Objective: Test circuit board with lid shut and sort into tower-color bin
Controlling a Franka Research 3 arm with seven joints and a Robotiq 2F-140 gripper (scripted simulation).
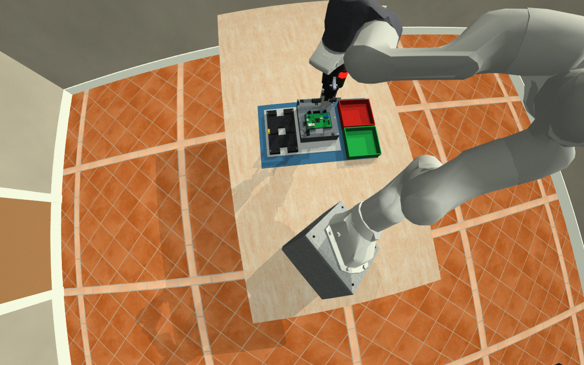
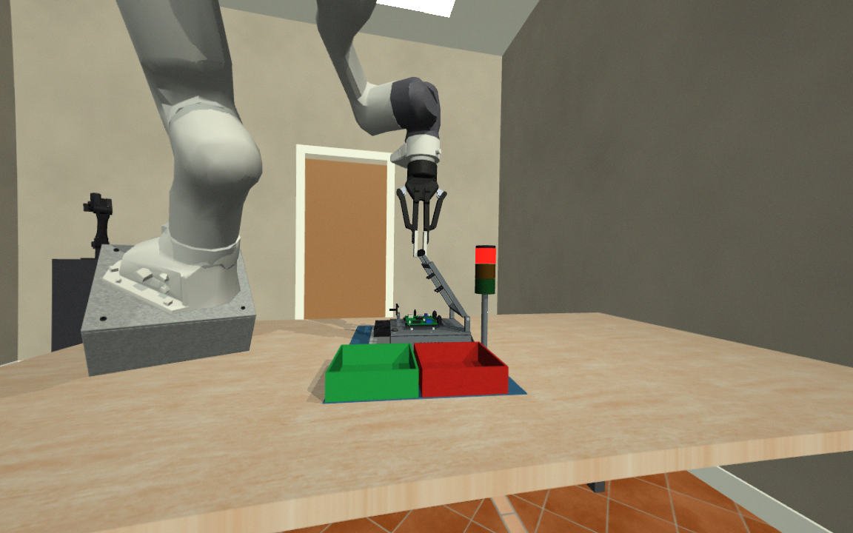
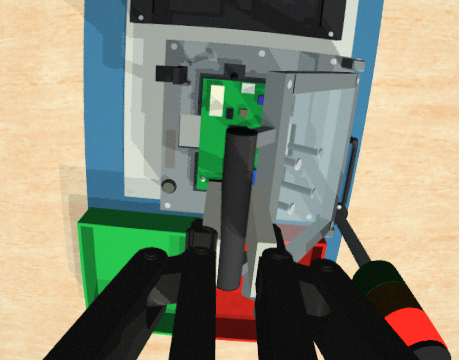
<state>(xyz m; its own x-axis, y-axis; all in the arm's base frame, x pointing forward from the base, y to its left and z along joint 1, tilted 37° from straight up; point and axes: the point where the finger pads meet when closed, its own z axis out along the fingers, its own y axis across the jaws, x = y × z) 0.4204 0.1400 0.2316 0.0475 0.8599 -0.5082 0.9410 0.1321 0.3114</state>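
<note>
We see claw [image 2: 420, 233] clamped on lid handle [image 3: 236, 207], lid [image 2: 441, 286] tilted up; board [image 1: 316, 119] in tester [image 1: 305, 132]; tower [image 2: 484, 255] lit red.

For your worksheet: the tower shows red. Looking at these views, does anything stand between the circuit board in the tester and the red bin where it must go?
Nothing visible blocks it. The lid, raised by its handle in the gripper, leaves the circuit board uncovered, and the red bin stands open beside the tester.
</note>
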